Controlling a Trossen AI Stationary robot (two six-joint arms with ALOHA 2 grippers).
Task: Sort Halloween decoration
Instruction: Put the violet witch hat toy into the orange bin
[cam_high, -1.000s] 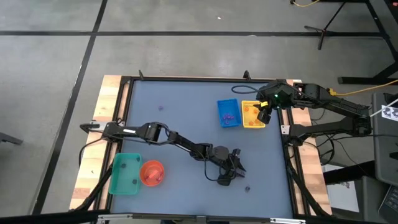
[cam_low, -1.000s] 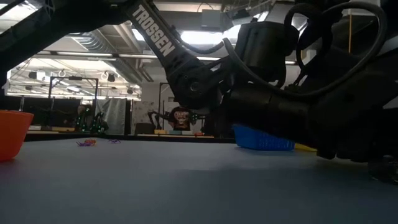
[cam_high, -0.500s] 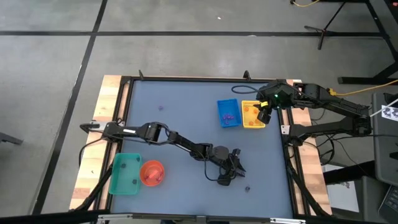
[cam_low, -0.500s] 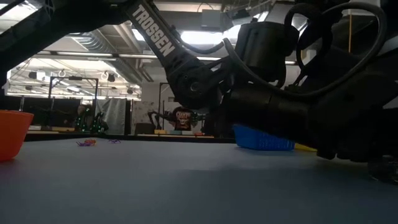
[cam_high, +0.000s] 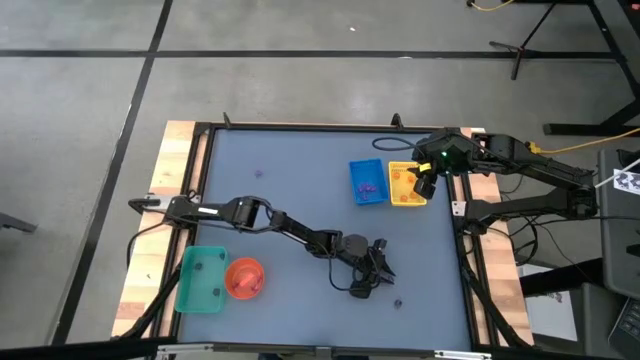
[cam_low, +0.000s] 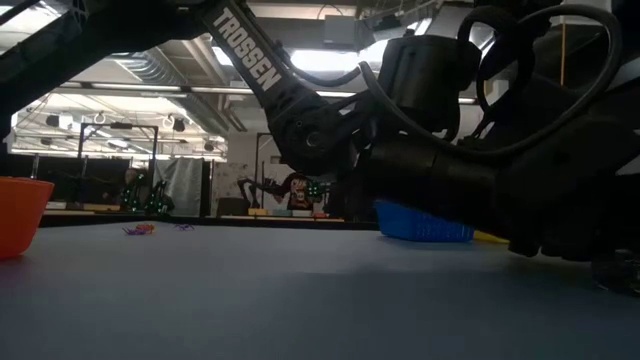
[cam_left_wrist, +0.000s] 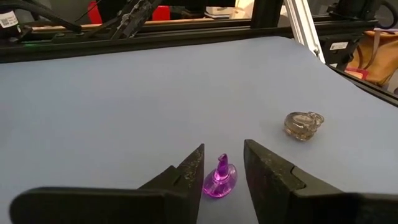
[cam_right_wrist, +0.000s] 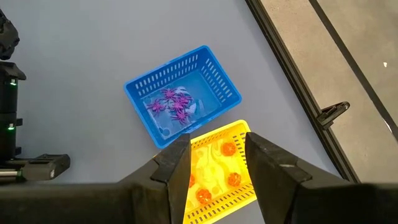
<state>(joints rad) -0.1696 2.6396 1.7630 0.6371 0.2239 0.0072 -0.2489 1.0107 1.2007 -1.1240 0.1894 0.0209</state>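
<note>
Tiny clear purple witch hat (cam_left_wrist: 219, 180) stands upright on the mat w/ a smoky grey piece (cam_left_wrist: 303, 124) at its 2 o'clock, well apart; purple spiders (cam_right_wrist: 173, 102) in the blue basket, orange bits (cam_right_wrist: 227, 149) in the yellow one.

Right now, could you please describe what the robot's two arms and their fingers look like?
Both arms are dark, nearly black, built of slim jointed segments. The left arm carries white TROSSEN lettering and thick black cables looping past its wrist. The left gripper and right gripper each have two dark, wedge-shaped fingers. A small green light glows on the right arm.
</note>
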